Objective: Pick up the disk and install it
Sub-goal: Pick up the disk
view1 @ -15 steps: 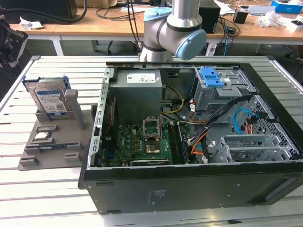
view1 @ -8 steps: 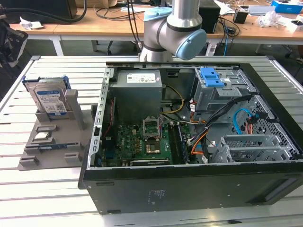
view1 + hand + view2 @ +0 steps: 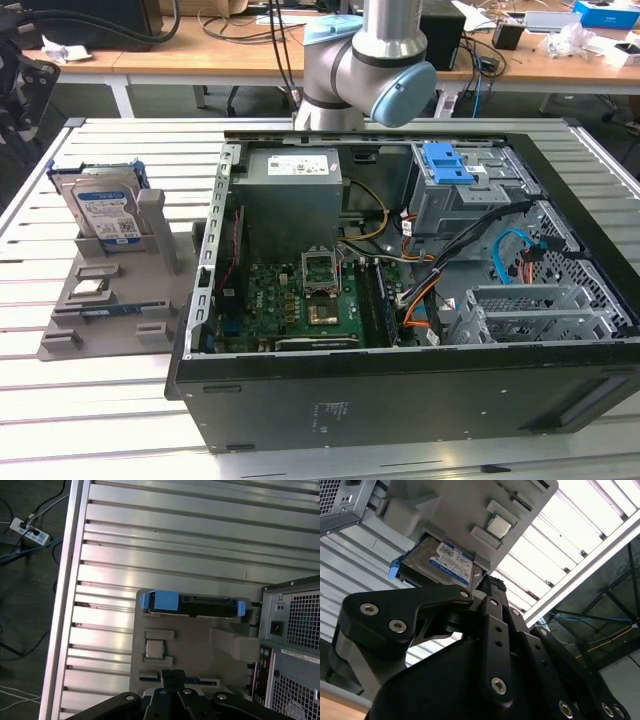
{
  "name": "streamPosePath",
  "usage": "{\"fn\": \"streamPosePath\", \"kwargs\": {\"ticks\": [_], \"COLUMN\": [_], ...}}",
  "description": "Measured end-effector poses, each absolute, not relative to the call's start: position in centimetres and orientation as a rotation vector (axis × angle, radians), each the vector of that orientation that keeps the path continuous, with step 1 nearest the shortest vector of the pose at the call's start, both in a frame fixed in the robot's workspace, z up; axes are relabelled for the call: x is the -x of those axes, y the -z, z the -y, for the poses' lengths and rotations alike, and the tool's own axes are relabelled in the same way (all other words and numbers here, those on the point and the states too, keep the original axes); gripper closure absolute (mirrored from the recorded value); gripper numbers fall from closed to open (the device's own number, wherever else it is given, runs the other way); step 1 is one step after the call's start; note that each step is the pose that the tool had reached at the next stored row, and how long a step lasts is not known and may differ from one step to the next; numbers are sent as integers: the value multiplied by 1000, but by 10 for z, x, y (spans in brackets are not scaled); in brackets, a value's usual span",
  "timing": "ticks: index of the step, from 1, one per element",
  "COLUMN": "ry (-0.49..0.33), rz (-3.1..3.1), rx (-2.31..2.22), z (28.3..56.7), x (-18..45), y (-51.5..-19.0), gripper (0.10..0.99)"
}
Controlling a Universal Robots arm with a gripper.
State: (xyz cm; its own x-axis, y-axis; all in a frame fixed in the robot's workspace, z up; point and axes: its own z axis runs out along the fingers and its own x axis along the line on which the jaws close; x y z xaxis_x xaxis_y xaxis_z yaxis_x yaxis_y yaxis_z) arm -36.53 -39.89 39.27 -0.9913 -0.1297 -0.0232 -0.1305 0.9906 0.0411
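Disk upright in grey holder; chip in its recess.

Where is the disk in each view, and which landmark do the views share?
Exterior view: the disk stands upright in the grey holder, at the exterior view's left.
Second wrist view: disk beside the chip, label showing.
First wrist view: disk edge-on in the holder, near the chip.
Shared landmark: the chip.

Disk is stood upright on edge, slotted into the far end of a grey holder on the slatted table, toward the exterior view's left of the PC case. Silver body w/ white-and-blue label; blue plastic frame is seen round the edges. Nothing is touching it.
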Motion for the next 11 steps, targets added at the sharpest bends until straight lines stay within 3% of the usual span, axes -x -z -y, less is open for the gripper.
{"fn": "streamPosePath", "kwargs": {"ticks": [11], "ry": [-69], "rz": [-3095], "rx": [419], "z": [399], "x": [365], "y": [-393], "gripper": [980]}}
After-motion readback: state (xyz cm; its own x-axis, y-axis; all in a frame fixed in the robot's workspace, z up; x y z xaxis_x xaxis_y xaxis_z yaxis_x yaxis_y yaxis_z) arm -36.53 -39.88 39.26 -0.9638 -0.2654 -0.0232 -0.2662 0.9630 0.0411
